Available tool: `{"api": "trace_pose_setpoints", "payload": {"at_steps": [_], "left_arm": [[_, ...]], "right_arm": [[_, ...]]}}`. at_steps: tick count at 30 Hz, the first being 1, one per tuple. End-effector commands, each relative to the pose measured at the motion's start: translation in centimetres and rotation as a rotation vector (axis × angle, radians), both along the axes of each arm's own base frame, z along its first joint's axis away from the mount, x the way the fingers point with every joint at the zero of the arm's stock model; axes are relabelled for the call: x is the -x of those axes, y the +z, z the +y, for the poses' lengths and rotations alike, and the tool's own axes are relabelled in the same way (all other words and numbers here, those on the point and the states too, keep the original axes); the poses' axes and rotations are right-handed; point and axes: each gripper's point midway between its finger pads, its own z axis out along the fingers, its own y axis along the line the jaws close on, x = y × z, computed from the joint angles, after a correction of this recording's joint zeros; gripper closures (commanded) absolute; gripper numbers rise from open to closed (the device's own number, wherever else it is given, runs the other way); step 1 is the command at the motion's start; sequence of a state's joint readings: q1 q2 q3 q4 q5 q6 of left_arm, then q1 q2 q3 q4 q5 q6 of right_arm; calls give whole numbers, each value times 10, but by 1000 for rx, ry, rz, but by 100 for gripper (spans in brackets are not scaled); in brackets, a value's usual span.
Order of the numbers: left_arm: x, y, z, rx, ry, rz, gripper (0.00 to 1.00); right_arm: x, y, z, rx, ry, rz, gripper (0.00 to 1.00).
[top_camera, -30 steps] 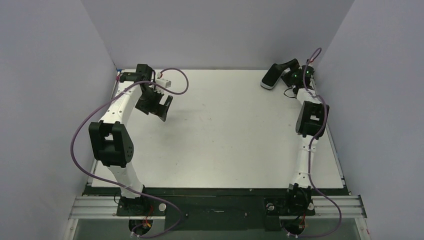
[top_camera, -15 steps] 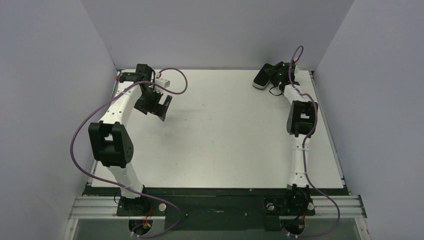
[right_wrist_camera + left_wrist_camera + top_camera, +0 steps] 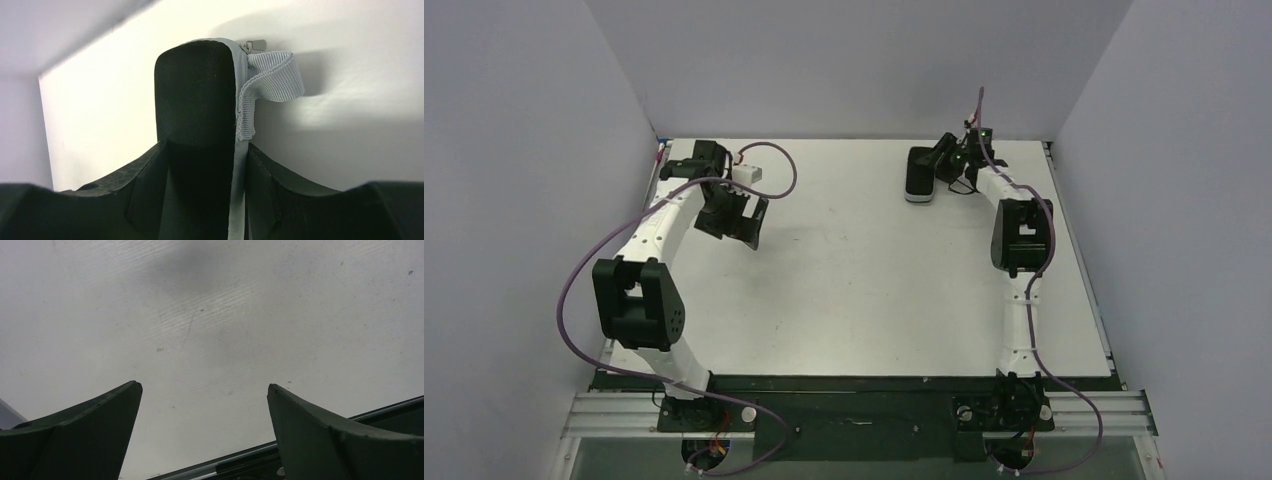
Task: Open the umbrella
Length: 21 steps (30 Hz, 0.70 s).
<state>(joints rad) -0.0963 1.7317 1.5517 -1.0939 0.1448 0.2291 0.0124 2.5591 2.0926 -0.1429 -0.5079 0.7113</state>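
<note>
- Being pinched between the fingers of the right gripper (image 3: 943, 161), the umbrella (image 3: 919, 178) is found over the far right part of the table (image 3: 854, 270), close to the back wall (image 3: 844, 70).
- From above, the umbrella is seen as a short, dark, oblong bundle with a pale end turned toward the near side; no canopy is spread.
- In the right wrist view, the umbrella (image 3: 195, 100) is shown as a black, round-ended body edged down one side by a pale grey strip.
- A grey elastic loop (image 3: 272, 75) is seen hanging off that grey edge, and a small metal zipper pull (image 3: 255, 46) is seen just above it.
- The right gripper (image 3: 202, 150) is closed on the umbrella, one black finger being pressed against each long side.
- Whether the umbrella is resting on the table or is raised just clear of it cannot be told from either view.
- The left gripper (image 3: 742, 222) is held over the far left part of the table, well apart from the umbrella.
- In the left wrist view, the left gripper (image 3: 205, 390) is spread wide, and only bare, lightly scuffed table (image 3: 210, 315) is seen between its fingers; nothing is held.
- A purple cable (image 3: 574, 290) is looped out along the left arm.
</note>
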Motion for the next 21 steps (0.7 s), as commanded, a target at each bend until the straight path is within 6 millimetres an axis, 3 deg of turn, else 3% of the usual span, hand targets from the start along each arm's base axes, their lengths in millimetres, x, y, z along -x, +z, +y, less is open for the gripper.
{"api": "trace_pose_setpoints", "payload": {"at_steps": [1,3,4,11,16,21], "left_arm": [[-8,10,-18,113,31,-102,3],[-2,7,-22,138,36,-99,3],[2,9,-22,147,37,-107,3],[31,1,-35,243,67,-94,3],[41,11,-36,296,114,-142,3],[47,11,-21,331,246,-176,3]], "right_arm": [[98,-20,65,57,350,175,71],[136,-30,90,61,453,216,71],[145,-24,98,63,505,196,71],[248,-41,163,141,851,232,70],[296,-41,183,263,1121,155,68],[336,-36,195,366,1408,46,68]]}}
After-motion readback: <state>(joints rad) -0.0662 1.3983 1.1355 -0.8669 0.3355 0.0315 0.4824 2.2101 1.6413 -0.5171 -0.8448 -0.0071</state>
